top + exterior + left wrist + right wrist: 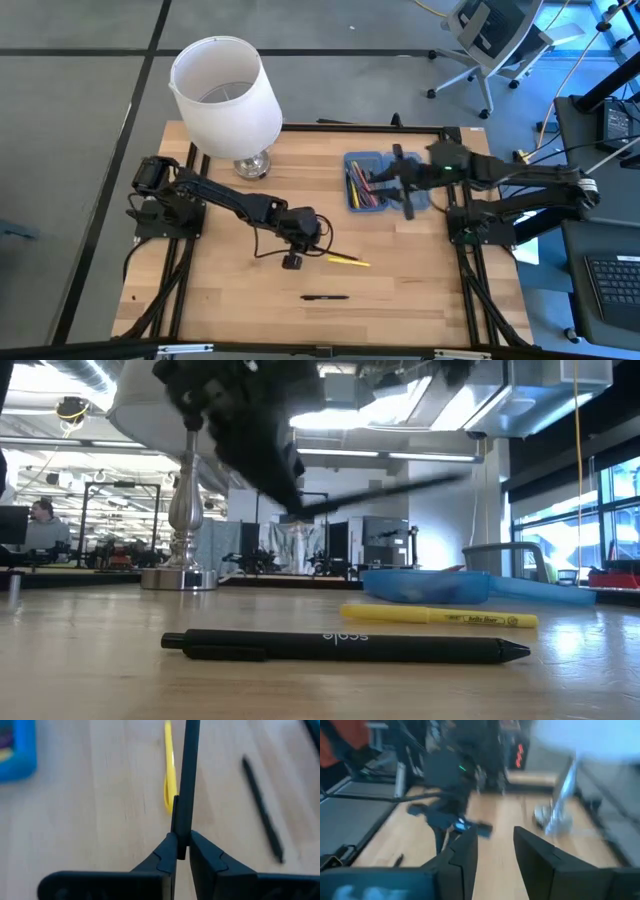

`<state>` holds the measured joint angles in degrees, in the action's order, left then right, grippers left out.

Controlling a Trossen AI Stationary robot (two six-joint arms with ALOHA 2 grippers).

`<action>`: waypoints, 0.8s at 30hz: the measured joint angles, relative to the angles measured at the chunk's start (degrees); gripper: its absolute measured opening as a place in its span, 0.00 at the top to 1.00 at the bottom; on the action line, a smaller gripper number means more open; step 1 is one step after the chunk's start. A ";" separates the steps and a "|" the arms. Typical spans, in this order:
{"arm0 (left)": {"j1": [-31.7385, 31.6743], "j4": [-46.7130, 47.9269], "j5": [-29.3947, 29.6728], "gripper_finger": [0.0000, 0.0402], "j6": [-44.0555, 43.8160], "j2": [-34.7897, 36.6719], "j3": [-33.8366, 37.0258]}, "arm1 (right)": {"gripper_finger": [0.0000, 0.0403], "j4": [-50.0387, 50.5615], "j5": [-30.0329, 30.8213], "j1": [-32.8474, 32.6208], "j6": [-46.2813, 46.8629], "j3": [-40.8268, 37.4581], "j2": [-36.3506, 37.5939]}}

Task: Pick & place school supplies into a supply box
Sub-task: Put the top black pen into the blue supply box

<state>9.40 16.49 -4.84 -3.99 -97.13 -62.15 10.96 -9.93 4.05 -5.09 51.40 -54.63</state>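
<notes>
The left end effector (183,851) is clamped on a thin black pen (189,780), its 2 dark fingers (162,862) pressed against the barrel with almost no gap; in the low view the pen is lifted off the table (230,300) and slants up, its outline smeared. The right end effector (495,845) hangs over the blue case (362,182) with its 2 fingers apart and nothing between them. The case is translucent blue plastic, rectangular with rounded corners, and lies open near the table's right rear; several pens and pencils (358,186) lie inside it, but the right arm covers part of the case, so what else is in it I cannot tell. In the low view only a shallow blue rim shows. On the wood-grain table 2 supplies lie loose: a slim yellow pen (347,260) just beside the left end effector, and a matte black pen (325,297) nearer the front edge, well apart from the case. A white lampshade (225,95), a smooth tapered cylinder on a shiny turned metal base (180,575), stands at the rear left. The right wrist view is too blurred to make out more than the left arm and the lamp base.
</notes>
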 joint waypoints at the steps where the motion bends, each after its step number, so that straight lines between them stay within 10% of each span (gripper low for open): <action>1: -0.13 -1.06 -0.06 0.93 -0.35 0.52 0.00 | 0.68 -0.58 -0.02 -1.06 -1.05 0.00 1.38; 24: -6.01 -28.95 -0.26 0.93 1.59 2.50 -0.11 | 0.68 27.77 9.42 -6.18 7.92 0.02 10.48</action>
<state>3.38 -12.46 -5.10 -2.40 -94.63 -62.26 38.74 -0.51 -2.13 2.83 51.42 -44.15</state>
